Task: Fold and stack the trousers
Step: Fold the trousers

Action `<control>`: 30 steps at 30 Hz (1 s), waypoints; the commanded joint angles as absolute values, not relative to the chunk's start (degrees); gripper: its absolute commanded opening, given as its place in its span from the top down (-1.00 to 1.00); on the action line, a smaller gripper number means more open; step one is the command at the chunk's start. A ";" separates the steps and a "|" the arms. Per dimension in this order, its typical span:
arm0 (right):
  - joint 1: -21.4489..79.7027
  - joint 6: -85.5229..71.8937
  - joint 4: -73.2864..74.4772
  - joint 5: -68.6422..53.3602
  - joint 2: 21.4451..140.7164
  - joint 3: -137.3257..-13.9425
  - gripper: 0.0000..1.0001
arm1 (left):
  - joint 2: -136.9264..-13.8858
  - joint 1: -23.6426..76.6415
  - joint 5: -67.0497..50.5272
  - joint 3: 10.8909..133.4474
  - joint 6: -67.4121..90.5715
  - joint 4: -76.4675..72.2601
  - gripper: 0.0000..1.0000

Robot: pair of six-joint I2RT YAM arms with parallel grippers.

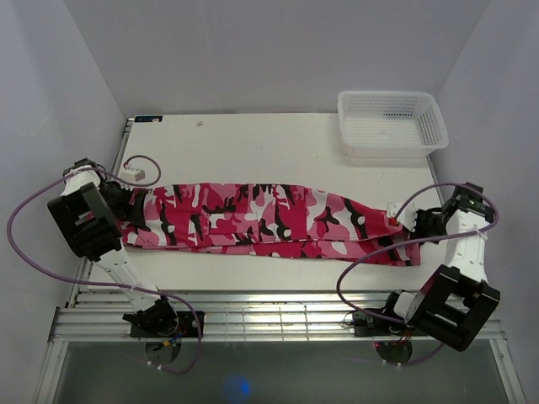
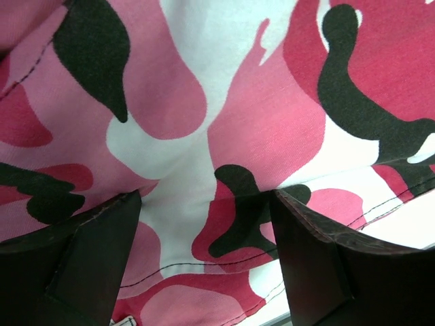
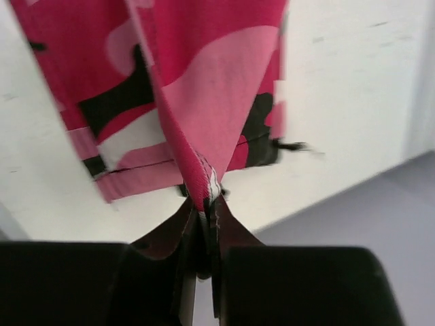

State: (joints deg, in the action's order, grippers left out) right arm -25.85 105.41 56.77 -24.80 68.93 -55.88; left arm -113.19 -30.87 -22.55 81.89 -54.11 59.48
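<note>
The camouflage trousers [image 1: 269,220] lie stretched left to right across the white table [image 1: 253,147], folded lengthwise. My right gripper [image 1: 406,220] is shut on their right end; in the right wrist view the pinched pink cloth [image 3: 204,122] rises from between the closed fingers [image 3: 231,227], lifted off the table. My left gripper [image 1: 126,210] stands open at the trousers' left end. In the left wrist view its two dark fingers [image 2: 319,258] straddle the printed cloth [image 2: 224,136], which fills the view just below them.
A white mesh basket [image 1: 392,124] stands at the table's back right corner. The table's front edge meets a metal rail [image 1: 269,316] by the arm bases.
</note>
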 commanded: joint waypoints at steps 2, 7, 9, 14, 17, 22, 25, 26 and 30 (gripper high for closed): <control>-29.71 117.24 52.39 -19.18 66.54 -46.60 0.32 | -119.18 -32.52 -20.13 82.43 -53.44 58.44 -0.75; -31.81 112.43 47.99 -15.56 69.68 -46.83 -0.78 | -119.80 -33.40 -21.09 87.44 -53.52 60.90 -0.75; -32.43 108.65 48.77 -16.95 72.15 -53.15 -0.78 | -117.96 -33.40 -25.54 89.55 -54.84 63.00 -0.77; -33.66 104.24 58.00 -21.27 80.33 -66.86 -0.40 | -109.88 -32.26 -38.04 91.40 -65.70 68.72 -0.78; -33.66 105.63 60.45 -22.41 81.39 -67.94 -0.26 | -103.46 -28.84 -40.70 88.61 -70.74 71.36 -0.75; -33.57 107.32 63.89 -23.29 79.20 -65.22 -0.49 | -92.14 -16.19 -35.70 75.10 -75.15 68.47 -0.70; -33.22 106.70 63.64 -23.20 76.74 -61.02 -0.60 | -88.08 -9.42 -33.93 68.93 -74.27 64.17 -0.66; -33.14 106.35 63.02 -23.20 75.95 -59.78 -0.61 | -87.46 -7.06 -32.97 65.08 -73.92 62.94 -0.65; -30.77 101.97 58.90 -23.20 73.22 -54.76 -0.54 | -85.78 -2.91 -31.03 58.98 -72.69 57.32 -0.58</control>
